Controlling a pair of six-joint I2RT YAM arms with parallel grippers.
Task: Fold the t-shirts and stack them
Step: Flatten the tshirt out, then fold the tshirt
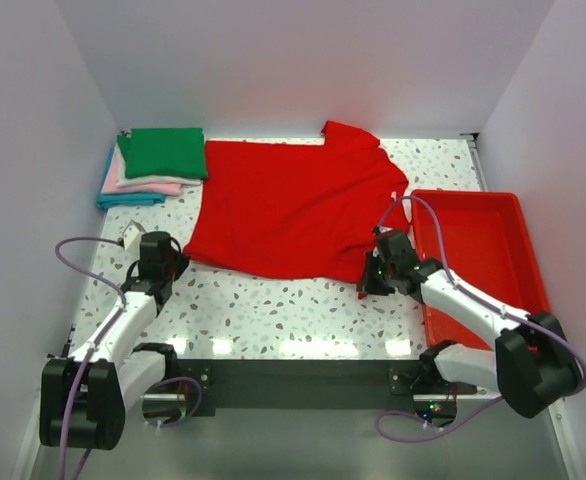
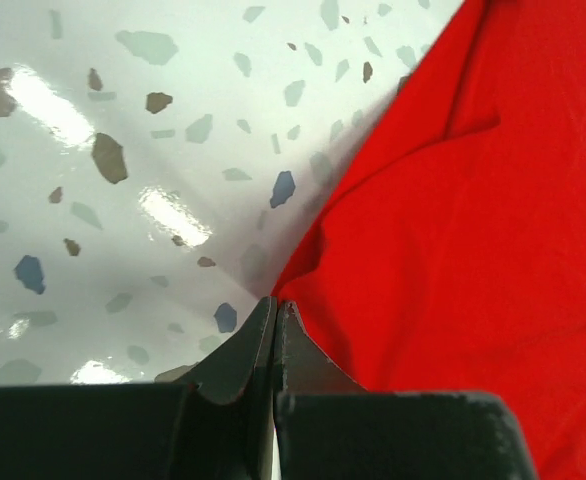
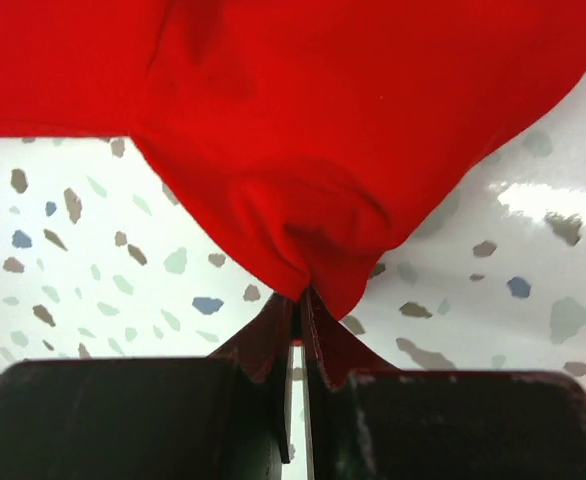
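A bright red t-shirt (image 1: 293,205) lies spread on the speckled table, collar towards the right. My left gripper (image 1: 180,262) is at its near left corner. In the left wrist view the jaws (image 2: 275,305) are shut, with the edge of the shirt (image 2: 473,250) meeting their tip. My right gripper (image 1: 371,282) is at the near right corner. In the right wrist view it (image 3: 301,298) is shut on a bunched fold of the shirt (image 3: 323,100). A stack of folded t-shirts lies at the back left: green (image 1: 163,152) on top, then white, pink, and blue (image 1: 123,200).
A rigid red plastic tray (image 1: 473,240) stands at the right, close behind my right arm. White walls enclose the table on the left, back and right. Bare speckled table (image 1: 273,310) lies between the shirt's near edge and the arm bases.
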